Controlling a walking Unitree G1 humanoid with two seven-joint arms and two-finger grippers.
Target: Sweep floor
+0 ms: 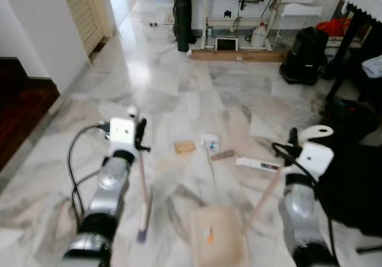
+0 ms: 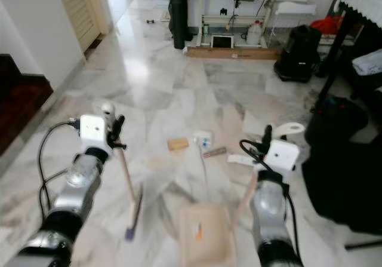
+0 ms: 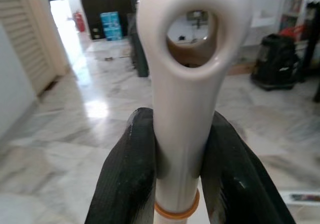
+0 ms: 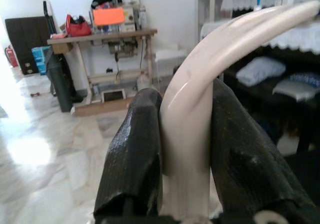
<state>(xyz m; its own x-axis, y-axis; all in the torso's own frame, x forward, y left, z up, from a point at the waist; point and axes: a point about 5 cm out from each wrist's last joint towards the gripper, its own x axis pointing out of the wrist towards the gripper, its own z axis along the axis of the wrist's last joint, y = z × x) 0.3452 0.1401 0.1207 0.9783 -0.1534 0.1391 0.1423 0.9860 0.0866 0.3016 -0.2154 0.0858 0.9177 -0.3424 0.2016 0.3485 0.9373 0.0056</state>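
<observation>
Broom clenched in left gripper, dustpan handle in right gripper.

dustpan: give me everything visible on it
The dustpan is beige, plastic-looking, lying flat on the marble floor before the robot, something small and orange on it. Its long cream handle slants up to the right pincer, clamped just below its curved end. The broom stands apart on its left.

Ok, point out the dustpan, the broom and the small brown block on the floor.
dustpan (image 1: 218,234), left eye view, on its flat pan.
broom (image 1: 144,222), left eye view, on the blurred head near the floor.
small brown block (image 1: 184,147), left eye view, on its top face.
</observation>
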